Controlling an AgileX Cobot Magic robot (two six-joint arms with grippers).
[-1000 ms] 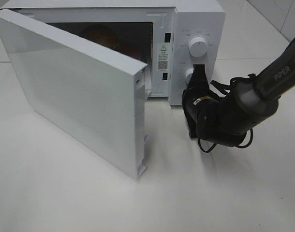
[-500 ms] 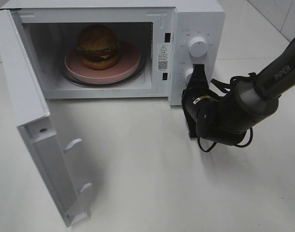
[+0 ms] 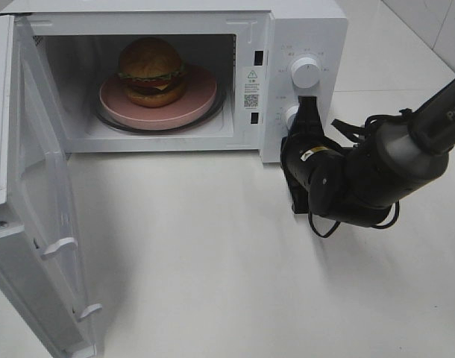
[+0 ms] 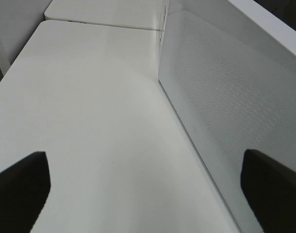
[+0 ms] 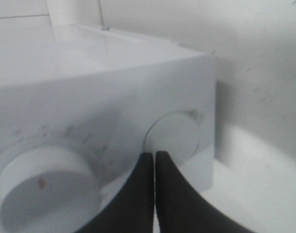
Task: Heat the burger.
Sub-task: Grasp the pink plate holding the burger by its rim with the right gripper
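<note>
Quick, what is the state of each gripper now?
Left gripper: open, holding nothing.
Right gripper: shut, empty, tips at the lower knob.

Grey-and-black right arm (image 3: 395, 156) stretched in low from the right, its black right gripper (image 3: 308, 104) pinched tight, fingers touching. Black left gripper (image 4: 144, 160) spread wide, empty.

A plain white bench (image 3: 235, 261) filled much of the exterior high view, matte and smooth. A thin seam (image 3: 391, 90) crossed it toward the back, with a second white slab (image 3: 377, 52) of the same level beyond. In the far right corner lay a pale tiled surface (image 3: 429, 22) with faint grout lines; whether wall or floor could not be told. The light was soft and even, throwing only blurred grey shadows on the bench.
</note>
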